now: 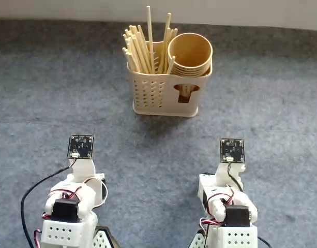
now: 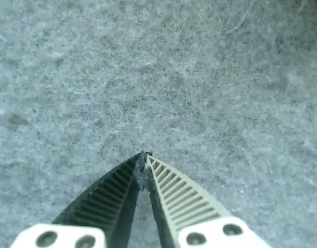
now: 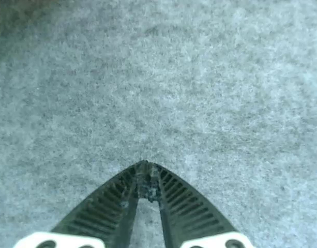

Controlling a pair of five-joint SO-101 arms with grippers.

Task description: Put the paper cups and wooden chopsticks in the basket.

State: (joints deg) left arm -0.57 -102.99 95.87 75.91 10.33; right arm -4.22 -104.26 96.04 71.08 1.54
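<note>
A cream slotted basket (image 1: 158,95) stands upright at the far middle of the grey carpet. Several wooden chopsticks (image 1: 145,46) stand in its left part, and a stack of brown paper cups (image 1: 190,53) sits in its right part. Both arms are folded back at the near edge, well short of the basket. My left gripper (image 2: 144,156) is shut with nothing in it, its tips over bare carpet. My right gripper (image 3: 146,166) is shut too, holding nothing, over bare carpet.
Grey carpet (image 1: 49,88) covers the whole table. A pale strip (image 1: 241,13) runs along the far edge behind the basket. A black cable (image 1: 34,188) loops beside the left arm's base. Open carpet lies between the arms and the basket.
</note>
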